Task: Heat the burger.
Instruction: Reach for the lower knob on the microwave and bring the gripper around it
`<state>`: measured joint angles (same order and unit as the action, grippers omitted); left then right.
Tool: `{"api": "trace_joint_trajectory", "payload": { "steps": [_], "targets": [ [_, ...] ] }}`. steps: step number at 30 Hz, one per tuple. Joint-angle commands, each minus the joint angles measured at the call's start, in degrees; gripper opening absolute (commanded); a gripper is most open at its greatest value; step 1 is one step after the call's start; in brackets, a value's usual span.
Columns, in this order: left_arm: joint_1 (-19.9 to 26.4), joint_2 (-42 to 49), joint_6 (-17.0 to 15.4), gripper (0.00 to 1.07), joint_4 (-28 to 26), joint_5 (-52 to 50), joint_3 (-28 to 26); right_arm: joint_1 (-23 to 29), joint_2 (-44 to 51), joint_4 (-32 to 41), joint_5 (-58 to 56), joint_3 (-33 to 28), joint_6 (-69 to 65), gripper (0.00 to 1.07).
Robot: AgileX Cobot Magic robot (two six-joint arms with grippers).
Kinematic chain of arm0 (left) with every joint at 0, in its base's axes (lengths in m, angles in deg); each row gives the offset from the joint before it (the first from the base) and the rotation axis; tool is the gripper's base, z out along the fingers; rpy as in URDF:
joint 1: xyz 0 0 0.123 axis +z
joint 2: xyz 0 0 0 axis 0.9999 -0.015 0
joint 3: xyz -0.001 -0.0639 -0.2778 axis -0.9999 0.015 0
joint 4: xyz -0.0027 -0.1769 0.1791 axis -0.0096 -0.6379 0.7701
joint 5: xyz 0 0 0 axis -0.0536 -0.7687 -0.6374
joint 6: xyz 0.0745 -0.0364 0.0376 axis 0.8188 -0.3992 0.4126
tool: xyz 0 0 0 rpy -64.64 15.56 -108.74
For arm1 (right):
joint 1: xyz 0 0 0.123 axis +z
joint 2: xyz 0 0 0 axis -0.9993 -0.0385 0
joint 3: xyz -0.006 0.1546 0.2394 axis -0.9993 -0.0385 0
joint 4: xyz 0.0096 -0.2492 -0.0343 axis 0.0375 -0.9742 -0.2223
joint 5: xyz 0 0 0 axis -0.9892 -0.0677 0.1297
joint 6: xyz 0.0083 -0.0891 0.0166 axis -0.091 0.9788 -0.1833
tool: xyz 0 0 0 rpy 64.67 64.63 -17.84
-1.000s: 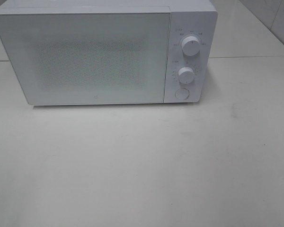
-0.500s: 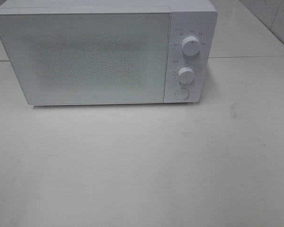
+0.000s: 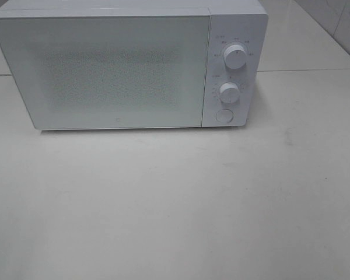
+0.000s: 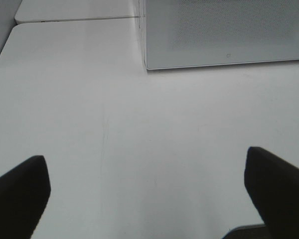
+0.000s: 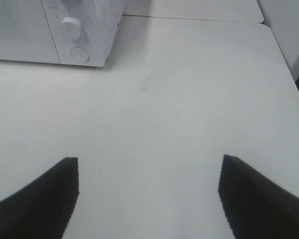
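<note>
White microwave point(image 3: 105, 70), door shut, on the far side of my table point(image 3: 175, 221). My left gripper point(image 4: 145, 162) and right gripper point(image 5: 149, 163) gape wide, gripping nothing.

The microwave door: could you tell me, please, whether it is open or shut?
Shut. The door lies flush and level with the knob panel beside it, and no gap shows along its edges.

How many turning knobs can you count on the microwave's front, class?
2. The upper knob sits near the top of the control panel; the lower knob sits directly beneath it. The flat round button below them is not a knob. None seems hidden.
</note>
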<state>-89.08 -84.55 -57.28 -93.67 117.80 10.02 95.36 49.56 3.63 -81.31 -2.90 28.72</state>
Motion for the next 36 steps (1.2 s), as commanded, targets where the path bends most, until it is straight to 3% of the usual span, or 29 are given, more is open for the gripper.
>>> {"api": "trace_joint_trajectory", "payload": {
  "steps": [1, 9, 36],
  "targets": [
    [-0.06, 1.49, -0.46, 0.99, -0.11, -0.8, 0.11, -0.23, 1.55, 0.0, 0.74, 0.0, -0.17, 0.75],
    [-0.06, 1.49, -0.46, 0.99, -0.11, -0.8, 0.11, -0.23, 0.17, 0.23, 4.64, 1.43, -0.4, 0.75],
    [-0.06, 1.49, -0.46, 0.99, -0.06, -0.8, 0.11, -0.23, -23.84, 0.4, 24.12, 1.26, -0.4, 0.75]
  ]
}}
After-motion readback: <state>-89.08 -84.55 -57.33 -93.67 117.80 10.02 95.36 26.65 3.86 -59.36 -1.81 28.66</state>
